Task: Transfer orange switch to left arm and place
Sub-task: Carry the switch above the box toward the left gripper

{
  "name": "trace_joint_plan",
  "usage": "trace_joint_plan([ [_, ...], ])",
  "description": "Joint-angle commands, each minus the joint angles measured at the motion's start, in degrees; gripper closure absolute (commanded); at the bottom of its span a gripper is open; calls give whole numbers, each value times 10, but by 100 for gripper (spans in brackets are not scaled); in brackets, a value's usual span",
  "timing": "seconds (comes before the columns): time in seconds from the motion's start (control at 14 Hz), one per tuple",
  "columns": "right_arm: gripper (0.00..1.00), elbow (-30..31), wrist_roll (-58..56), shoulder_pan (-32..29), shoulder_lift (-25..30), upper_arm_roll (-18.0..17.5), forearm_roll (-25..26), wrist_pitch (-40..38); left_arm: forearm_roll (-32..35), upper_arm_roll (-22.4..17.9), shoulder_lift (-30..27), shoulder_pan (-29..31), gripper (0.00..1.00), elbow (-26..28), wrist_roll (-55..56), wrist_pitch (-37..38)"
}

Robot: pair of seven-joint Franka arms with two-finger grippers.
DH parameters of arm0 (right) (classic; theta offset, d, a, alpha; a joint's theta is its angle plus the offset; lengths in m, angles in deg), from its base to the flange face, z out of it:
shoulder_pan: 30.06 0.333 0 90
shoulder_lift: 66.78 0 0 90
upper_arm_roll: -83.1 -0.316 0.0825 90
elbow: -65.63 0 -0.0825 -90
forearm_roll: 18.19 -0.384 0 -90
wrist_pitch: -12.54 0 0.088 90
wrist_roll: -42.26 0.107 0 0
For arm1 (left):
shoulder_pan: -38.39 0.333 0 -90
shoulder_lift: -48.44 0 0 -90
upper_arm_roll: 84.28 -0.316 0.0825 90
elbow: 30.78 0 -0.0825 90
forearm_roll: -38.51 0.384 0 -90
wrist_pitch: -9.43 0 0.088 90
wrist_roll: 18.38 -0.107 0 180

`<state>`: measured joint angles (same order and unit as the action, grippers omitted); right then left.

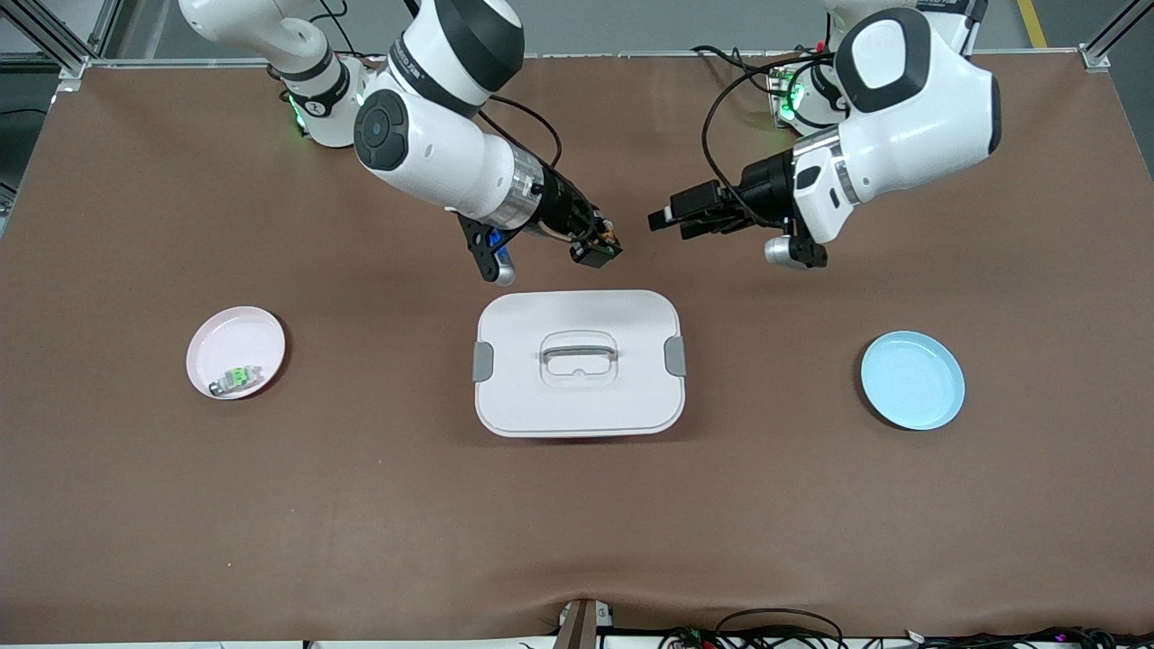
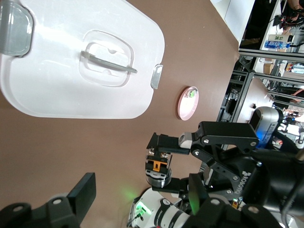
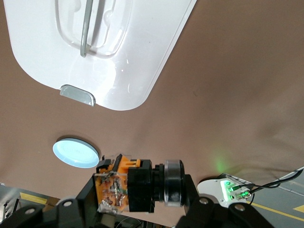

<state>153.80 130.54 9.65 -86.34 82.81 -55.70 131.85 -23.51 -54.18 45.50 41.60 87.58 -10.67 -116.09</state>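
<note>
The orange switch (image 1: 602,245) is a small black block with an orange face, and my right gripper (image 1: 595,248) is shut on it over the brown table, between the box (image 1: 577,361) and the arms' bases. In the right wrist view the switch (image 3: 135,187) fills the gap of the right gripper (image 3: 137,194). My left gripper (image 1: 672,219) hangs open beside it, a short gap away and pointing at it. In the left wrist view the switch (image 2: 159,167) sits just ahead of the left gripper (image 2: 140,197), apart from its finger (image 2: 83,194). The white box (image 2: 57,80) is shut.
A pink plate (image 1: 236,350) holding a small green-topped component (image 1: 236,377) lies toward the right arm's end. A blue plate (image 1: 912,379) lies toward the left arm's end. Brown table (image 1: 577,523) runs wide nearer the camera than the box.
</note>
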Motion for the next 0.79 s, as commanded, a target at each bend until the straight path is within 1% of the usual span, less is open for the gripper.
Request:
trace_joint_plan([
  [0.0,67,-19,10,7,-7,6,-3,-1,-27,18,7,2,15,5,-17,-30],
  [0.07,67,-19,9,7,-7,6,-3,-2,-41,22,7,-1,17,11,-21,-42],
  [0.36,67,-19,9,7,-7,6,-4,-2,-105,50,7,-2,18,34,-66,-83],
  [0.5,67,-19,9,7,-7,6,-4,-2,-142,68,14,-3,19,45,-98,-117],
  [0.57,67,-19,9,7,-7,6,-4,-2,-161,75,20,-3,20,46,-115,-129],
  [0.72,67,-19,9,7,-7,6,-3,-2,-179,85,26,-4,20,46,-124,-141],
])
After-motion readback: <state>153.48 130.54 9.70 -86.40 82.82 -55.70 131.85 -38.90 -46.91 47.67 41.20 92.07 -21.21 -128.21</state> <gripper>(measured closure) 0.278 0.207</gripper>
